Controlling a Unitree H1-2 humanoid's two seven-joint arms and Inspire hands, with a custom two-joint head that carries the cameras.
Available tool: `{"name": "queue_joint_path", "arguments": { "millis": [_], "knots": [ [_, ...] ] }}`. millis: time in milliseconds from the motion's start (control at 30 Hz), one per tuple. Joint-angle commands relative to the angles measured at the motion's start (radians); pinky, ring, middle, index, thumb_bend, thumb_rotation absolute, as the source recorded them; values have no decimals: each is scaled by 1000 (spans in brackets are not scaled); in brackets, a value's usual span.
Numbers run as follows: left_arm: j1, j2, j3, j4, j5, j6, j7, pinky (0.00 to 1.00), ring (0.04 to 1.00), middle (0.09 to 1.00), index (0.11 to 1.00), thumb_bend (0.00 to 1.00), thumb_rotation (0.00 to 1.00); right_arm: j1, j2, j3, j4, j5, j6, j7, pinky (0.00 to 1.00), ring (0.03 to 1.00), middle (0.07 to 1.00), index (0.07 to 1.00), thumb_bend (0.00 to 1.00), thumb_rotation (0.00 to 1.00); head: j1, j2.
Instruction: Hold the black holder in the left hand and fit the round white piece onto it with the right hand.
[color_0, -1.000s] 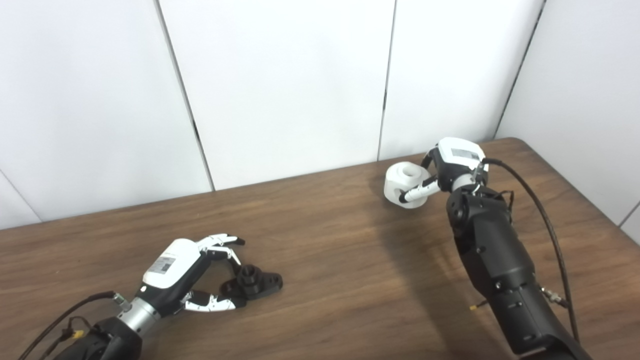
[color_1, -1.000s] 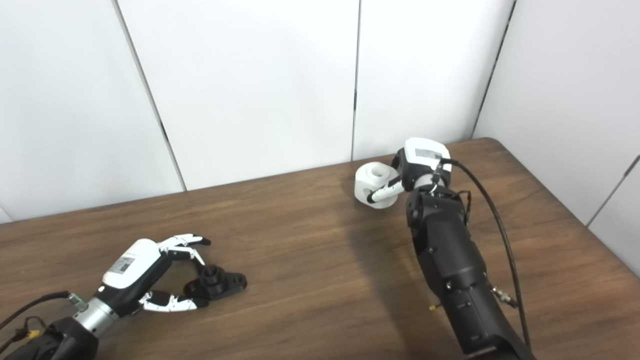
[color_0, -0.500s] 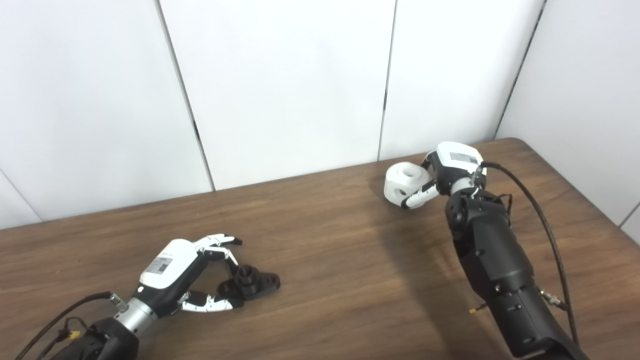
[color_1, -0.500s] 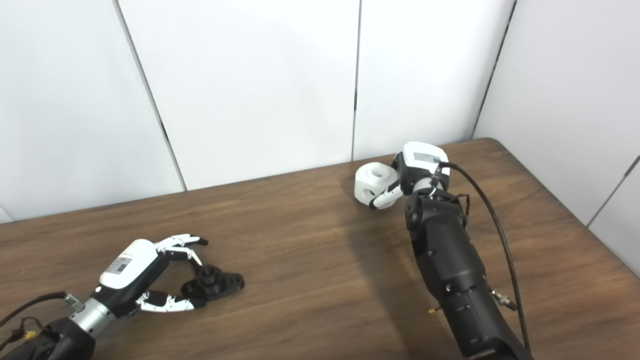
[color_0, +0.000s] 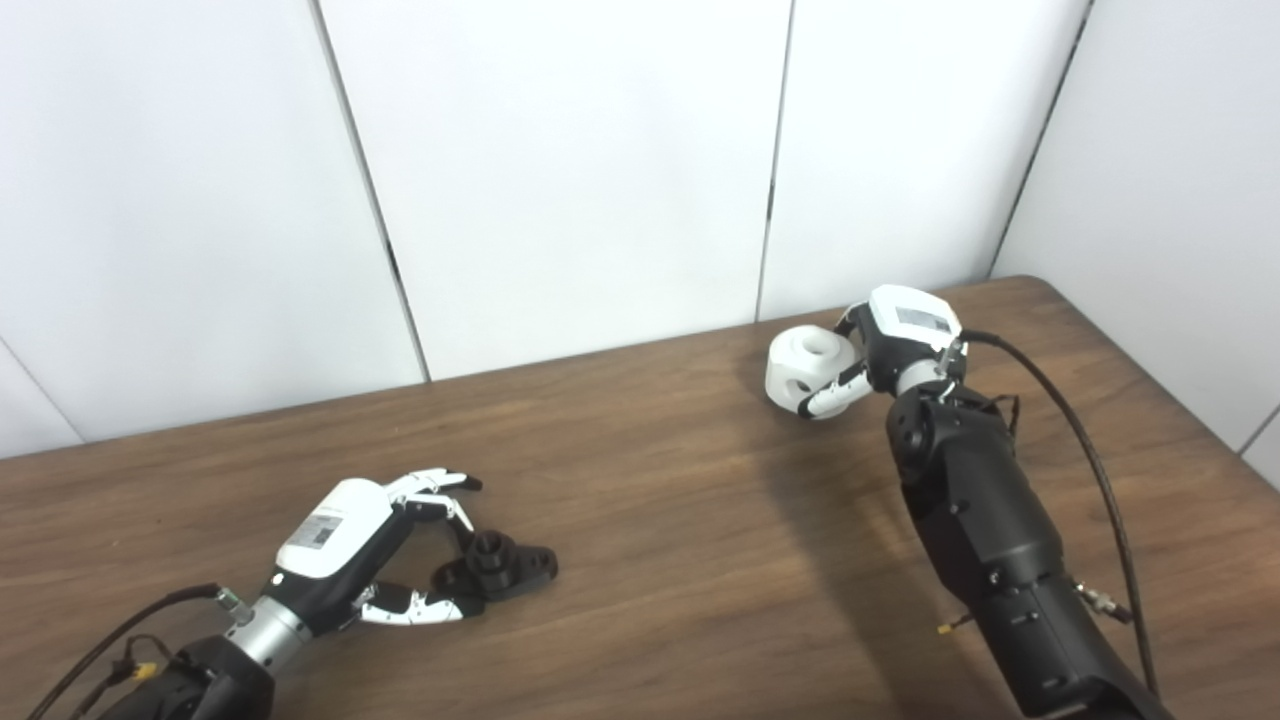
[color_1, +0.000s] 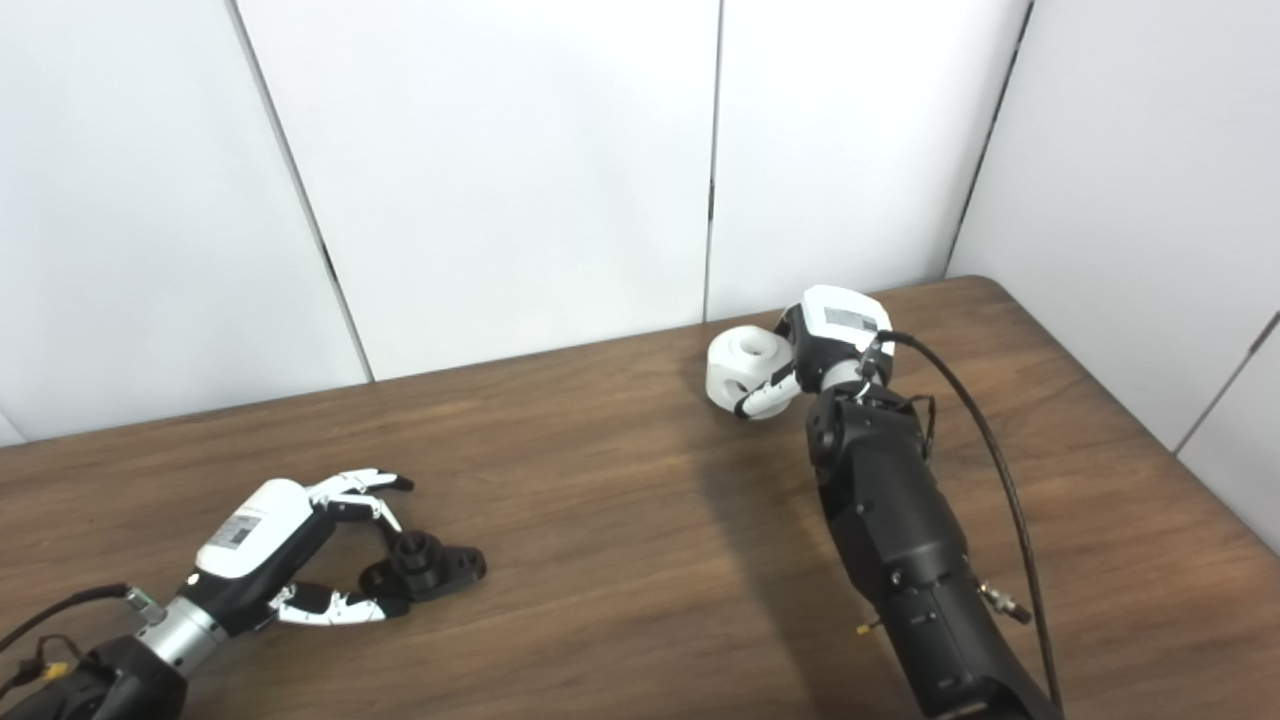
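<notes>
Nearest, the left hand (color_0: 345, 545) has its fingers (color_0: 440, 482) spread around the small black plastic holder (color_0: 497, 570), which lies on the brown wooden counter (color_0: 650, 520). Closing off-centre could push it away. Farther back, the right hand (color_0: 880, 345) pinches the round white plastic piece (color_0: 800, 367); a shallow grip might let it roll.

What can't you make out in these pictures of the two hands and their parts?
- Right hand: its palm hides most fingers in both views, so its hold on the round white piece is unclear.
- Black holder: too dark and small to show detail.
- Left hand: whether its fingertips touch the holder is unclear.
</notes>
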Motion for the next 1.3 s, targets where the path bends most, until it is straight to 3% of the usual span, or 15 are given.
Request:
{"name": "queue_joint_path", "arguments": {
  "millis": [0,333,500,567,667,933,1267],
  "knots": [
    [46,47,-32,41,52,12,-100,692,862,838,483,523,76,-49,-4,0,-20,-6,3,-41,867,870,884,679,870,346,0,1],
    [54,45,-15,31,52,12,-112,692,858,835,483,522,77,-51,7,-6,-11,1,3,-99,828,851,862,659,843,312,2,4],
    [55,44,-7,27,52,12,-129,699,864,838,483,522,77,-48,6,0,0,35,2,-190,801,812,815,578,791,207,3,8],
    [56,45,-2,21,58,12,-132,699,864,838,483,522,78,-46,5,3,-5,47,2,-220,815,807,800,511,593,161,3,9],
    [57,44,-1,25,60,12,-127,697,861,836,483,522,77,-39,-4,19,-7,72,-2,-281,807,780,759,486,527,137,3,9],
    [56,43,1,22,52,12,-131,704,865,838,483,523,76,-31,-28,48,-13,128,-2,-341,853,785,743,482,520,132,4,11],
    [55,41,-4,22,52,12,-123,695,859,833,483,522,77,-13,-61,80,-92,230,-32,-337,800,791,741,482,521,132,34,22]
  ]
}}
